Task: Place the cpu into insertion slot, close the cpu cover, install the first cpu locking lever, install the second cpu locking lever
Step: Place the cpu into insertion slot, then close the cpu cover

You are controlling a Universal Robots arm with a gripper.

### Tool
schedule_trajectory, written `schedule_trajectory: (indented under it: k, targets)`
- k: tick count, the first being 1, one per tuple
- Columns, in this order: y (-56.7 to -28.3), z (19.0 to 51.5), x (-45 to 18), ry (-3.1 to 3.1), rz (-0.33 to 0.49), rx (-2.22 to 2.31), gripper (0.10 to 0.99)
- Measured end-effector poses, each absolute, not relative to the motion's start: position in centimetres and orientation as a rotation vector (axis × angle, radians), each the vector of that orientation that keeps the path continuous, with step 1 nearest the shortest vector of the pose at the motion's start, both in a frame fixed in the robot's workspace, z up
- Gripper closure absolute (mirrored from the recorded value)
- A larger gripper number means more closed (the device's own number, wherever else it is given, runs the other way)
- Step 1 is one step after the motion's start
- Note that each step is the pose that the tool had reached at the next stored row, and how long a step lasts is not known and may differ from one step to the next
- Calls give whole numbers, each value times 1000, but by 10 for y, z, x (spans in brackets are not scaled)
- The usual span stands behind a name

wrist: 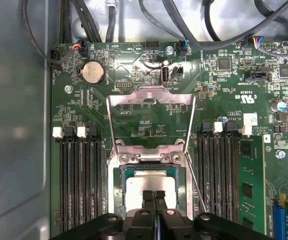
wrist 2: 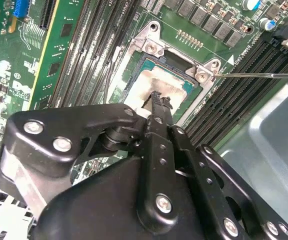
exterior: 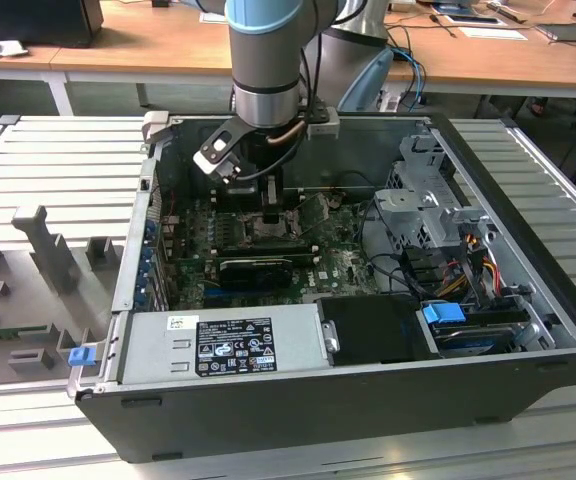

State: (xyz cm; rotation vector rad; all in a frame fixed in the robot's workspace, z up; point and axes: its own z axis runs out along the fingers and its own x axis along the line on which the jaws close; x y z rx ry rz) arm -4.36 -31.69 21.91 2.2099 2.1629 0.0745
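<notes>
In the insertion slot [wrist: 120,185], the cpu [wrist: 151,181] lies beneath the pincer [wrist: 154,194].

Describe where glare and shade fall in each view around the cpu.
Exterior view: the motherboard lies dim beneath the arm, the ribbed table around it brightly lit; first wrist view: the cpu top shines pale by the shut pincer; second wrist view: the cpu glares whitish, and the metal case wall shows a soft sheen.
</notes>
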Motion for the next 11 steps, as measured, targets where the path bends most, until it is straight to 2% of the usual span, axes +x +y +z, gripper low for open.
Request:
schedule_trajectory:
  k: [11]
  targets:
    - [-317,227,-44,2164,72,2211,980]
